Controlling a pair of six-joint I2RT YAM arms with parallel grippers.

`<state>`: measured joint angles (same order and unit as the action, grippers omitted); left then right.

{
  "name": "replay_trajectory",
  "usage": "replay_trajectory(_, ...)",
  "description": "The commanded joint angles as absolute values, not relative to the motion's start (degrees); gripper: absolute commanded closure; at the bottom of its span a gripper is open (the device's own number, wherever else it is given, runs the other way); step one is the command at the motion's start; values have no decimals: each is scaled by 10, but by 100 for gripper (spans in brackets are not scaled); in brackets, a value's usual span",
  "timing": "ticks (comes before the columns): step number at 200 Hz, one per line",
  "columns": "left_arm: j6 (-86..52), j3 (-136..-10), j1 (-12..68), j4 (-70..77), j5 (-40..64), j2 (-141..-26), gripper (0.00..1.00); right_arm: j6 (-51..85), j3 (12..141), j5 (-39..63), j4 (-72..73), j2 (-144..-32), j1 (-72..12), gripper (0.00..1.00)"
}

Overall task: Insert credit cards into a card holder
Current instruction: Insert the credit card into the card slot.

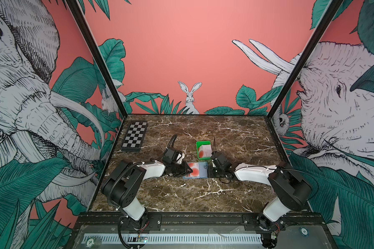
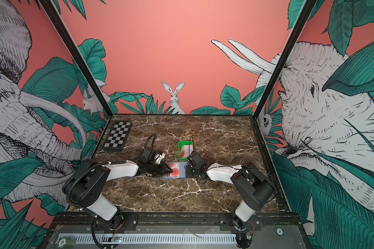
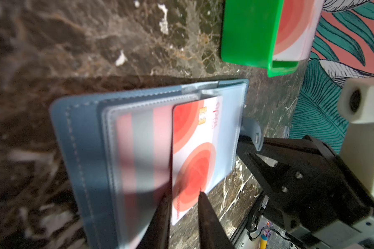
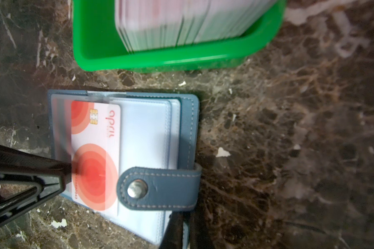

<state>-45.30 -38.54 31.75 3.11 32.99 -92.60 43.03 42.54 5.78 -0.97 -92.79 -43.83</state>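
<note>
- open card holder [image 1: 201,170] lies mid-frame on the table [image 1: 203,194], just below the green tray [image 1: 203,158] of spare credit cards [image 1: 204,149].
- left gripper [image 3: 181,194], slightly parted, straddles a loose card [image 3: 194,151], apparently only part-seated; a sleeved card [image 3: 143,151] sits beside it.
- right gripper [image 4: 180,217] sits closed at the holder's edge.

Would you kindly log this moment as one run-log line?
left gripper: open, astride card edge | right gripper: shut, at open card holder's edge | card: on holder | spare cards: in green tray
</note>
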Motion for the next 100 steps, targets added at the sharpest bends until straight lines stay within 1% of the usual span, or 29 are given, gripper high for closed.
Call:
replay_trajectory(1, -446, -399, 324, 9, 312, -935, 75, 424, 419, 49, -19, -943, -438, 91)
replay_trajectory(100, -456, -432, 348, 23, 314, -965, 77, 425, 419, 53, -17, -943, -438, 90)
